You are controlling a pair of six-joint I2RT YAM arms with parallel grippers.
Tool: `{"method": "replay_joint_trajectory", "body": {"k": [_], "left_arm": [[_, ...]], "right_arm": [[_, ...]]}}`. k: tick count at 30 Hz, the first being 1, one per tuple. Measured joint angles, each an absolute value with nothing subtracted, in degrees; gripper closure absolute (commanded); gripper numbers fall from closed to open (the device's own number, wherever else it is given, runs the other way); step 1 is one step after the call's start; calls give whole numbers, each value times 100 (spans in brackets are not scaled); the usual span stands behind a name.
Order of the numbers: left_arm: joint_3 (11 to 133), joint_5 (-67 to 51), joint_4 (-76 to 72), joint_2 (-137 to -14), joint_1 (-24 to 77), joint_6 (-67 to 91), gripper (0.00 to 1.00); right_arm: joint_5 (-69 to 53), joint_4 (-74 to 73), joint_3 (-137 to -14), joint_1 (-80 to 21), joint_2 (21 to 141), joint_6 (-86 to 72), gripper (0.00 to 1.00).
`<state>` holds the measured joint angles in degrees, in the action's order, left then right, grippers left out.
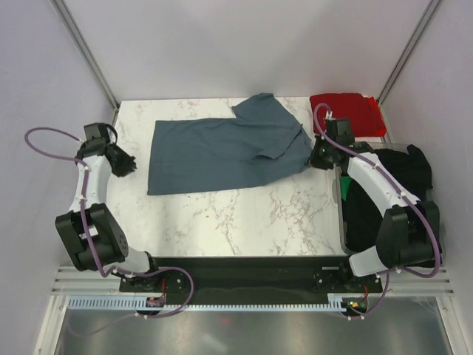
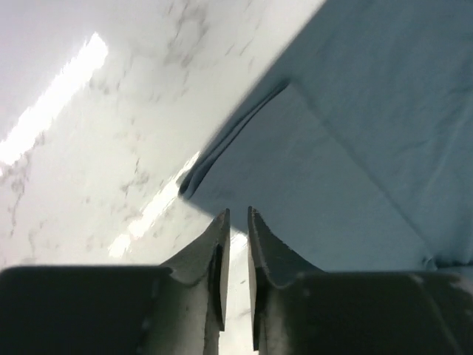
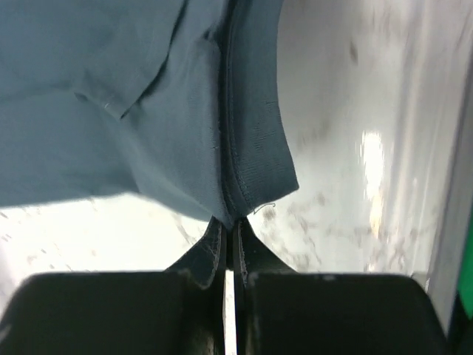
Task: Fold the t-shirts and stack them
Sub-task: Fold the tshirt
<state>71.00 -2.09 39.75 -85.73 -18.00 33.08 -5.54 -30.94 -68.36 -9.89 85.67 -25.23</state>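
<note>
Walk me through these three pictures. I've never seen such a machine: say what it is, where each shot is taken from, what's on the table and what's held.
These are two robot arms fixed at the near edge of a marble table, each ending in a two-finger gripper. The wide picture looks down from above and behind them; the other two come from a camera on each wrist, looking along its fingers. A blue-grey t-shirt lies spread on the table, a red t-shirt sits folded in the far right corner, and black t-shirts are heaped at the right side. The right gripper pinches the blue-grey shirt's edge. The left gripper is almost closed, just short of the shirt's other end, holding nothing.
</note>
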Motion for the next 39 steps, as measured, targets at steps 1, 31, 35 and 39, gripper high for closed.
{"method": "replay_joint_trajectory", "body": {"k": [1, 31, 35, 39], "left_arm": [[6742, -246, 3957, -8414, -1817, 3312, 65], [5701, -19, 3181, -9684, -1664, 3483, 62], [5927, 3, 3216, -9891, -1664, 3494, 71], [6020, 1, 3210, -9979, -1664, 3505, 83]], "right_arm": [[-602, -3061, -6438, -991, 8458, -2554, 100], [-902, -3070, -5280, -989, 8941, -2453, 100], [-919, -3039, -5299, -989, 9056, -2410, 100], [-928, -3035, -5365, -989, 9194, -2399, 100]]}}
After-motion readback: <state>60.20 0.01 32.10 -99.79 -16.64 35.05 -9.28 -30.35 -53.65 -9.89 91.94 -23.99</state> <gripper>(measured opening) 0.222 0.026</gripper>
